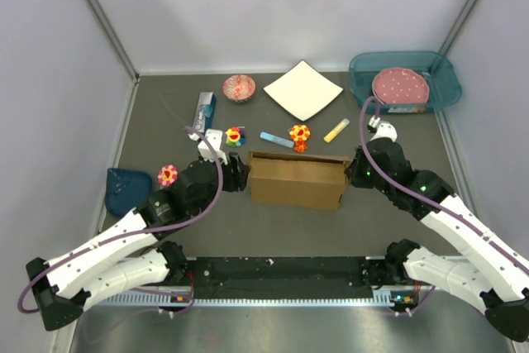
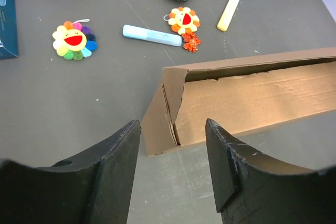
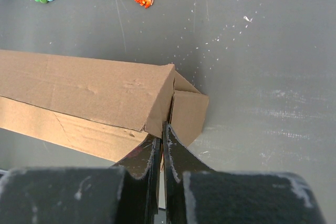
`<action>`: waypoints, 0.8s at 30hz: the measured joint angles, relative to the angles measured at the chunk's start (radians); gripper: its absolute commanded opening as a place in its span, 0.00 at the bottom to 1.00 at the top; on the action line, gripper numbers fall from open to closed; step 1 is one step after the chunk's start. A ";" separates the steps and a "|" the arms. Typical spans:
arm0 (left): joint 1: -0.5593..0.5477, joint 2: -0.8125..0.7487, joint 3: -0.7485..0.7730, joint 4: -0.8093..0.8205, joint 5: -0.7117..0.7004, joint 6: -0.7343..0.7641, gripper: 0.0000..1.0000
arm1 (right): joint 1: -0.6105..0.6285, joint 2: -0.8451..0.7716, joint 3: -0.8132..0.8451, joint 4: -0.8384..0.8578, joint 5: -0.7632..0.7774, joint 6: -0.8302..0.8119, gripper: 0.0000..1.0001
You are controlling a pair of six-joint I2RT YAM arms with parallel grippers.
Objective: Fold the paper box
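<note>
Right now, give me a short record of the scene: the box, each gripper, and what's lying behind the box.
box: paper box, mid-table, folded into shape; a gap shows under its top edge near the left end
left gripper: open, facing the box's left end, holding nothing
right gripper: shut, tips at the box's right-end corner; whether it pinches a flap is unclear
behind box: blue marker, yellow marker, rainbow flower toy, orange flower toy
far side: white sheet
</note>
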 measured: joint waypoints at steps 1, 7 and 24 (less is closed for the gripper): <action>0.001 0.012 0.002 0.006 0.001 0.006 0.57 | 0.000 0.000 0.000 0.000 0.000 0.000 0.00; 0.024 0.068 0.007 0.039 0.002 0.048 0.53 | 0.000 0.000 0.000 0.000 0.000 0.000 0.00; 0.102 0.130 0.041 0.082 0.075 0.090 0.35 | 0.000 0.000 0.000 0.001 -0.001 -0.007 0.00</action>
